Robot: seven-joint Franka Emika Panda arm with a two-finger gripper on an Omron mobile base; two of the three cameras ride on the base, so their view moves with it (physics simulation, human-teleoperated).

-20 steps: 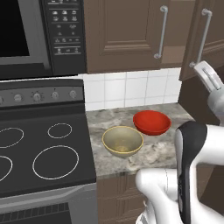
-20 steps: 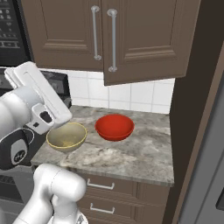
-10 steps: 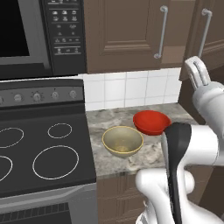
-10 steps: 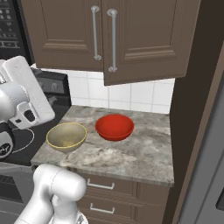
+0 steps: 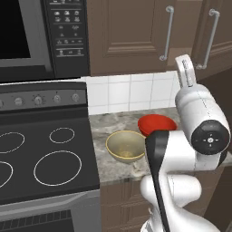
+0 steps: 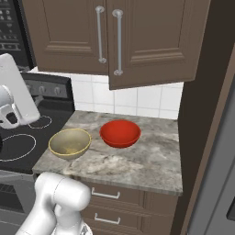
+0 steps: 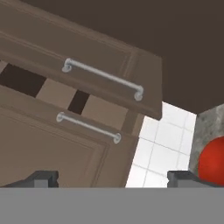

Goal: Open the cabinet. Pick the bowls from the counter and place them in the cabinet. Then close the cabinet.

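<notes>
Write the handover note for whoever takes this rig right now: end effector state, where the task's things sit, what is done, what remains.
End effector: open, empty, raised in front of the cabinet doors.
Cabinet: right door swung partly open, left door looks shut.
Red bowl and tan bowl: both on the counter, side by side, apart, the tan one nearer the stovetop.
Done: right door started open.
Left: finish opening the cabinet, move both bowls onto the shelf inside, close the doors.
</notes>
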